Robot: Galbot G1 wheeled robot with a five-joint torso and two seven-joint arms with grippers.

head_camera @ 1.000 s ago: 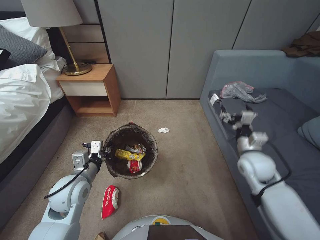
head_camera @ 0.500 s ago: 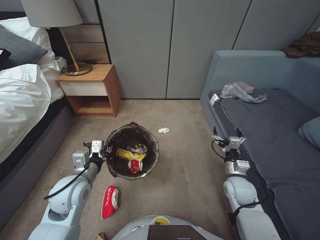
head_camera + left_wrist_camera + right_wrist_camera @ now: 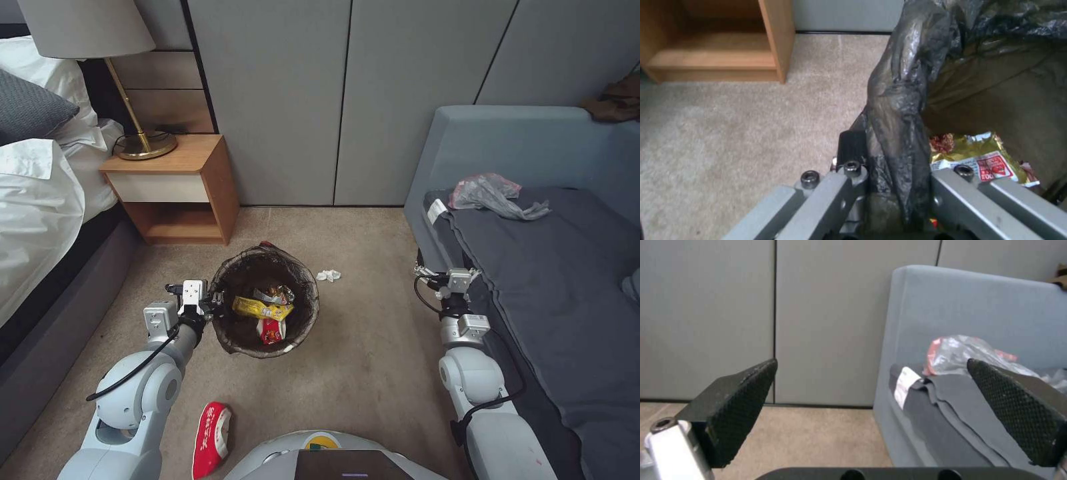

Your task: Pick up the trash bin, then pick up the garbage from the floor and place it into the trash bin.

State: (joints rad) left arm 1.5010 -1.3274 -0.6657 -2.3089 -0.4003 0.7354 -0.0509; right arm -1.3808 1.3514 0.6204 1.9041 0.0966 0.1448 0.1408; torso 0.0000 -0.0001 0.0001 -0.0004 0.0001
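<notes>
gripping bagged rim of trash bin (image 3: 265, 303) held above carpet, left gripper (image 3: 212, 305) clamped tight; bin looked light, liner slippery. right gripper (image 3: 445, 271) hung spread wide beside sofa (image 3: 533, 280). tissue wad (image 3: 328, 275) soft, pinch anywhere; red packet (image 3: 212, 437) crinkly, take by edge.

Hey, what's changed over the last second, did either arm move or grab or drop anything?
The right end effector, open and empty, swung down from above the sofa to hang beside its front edge. The camera shifted too, so the room's slide is no move of things. The left end effector stayed shut on the trash bin rim; red packet and tissue still lie on the carpet.
</notes>
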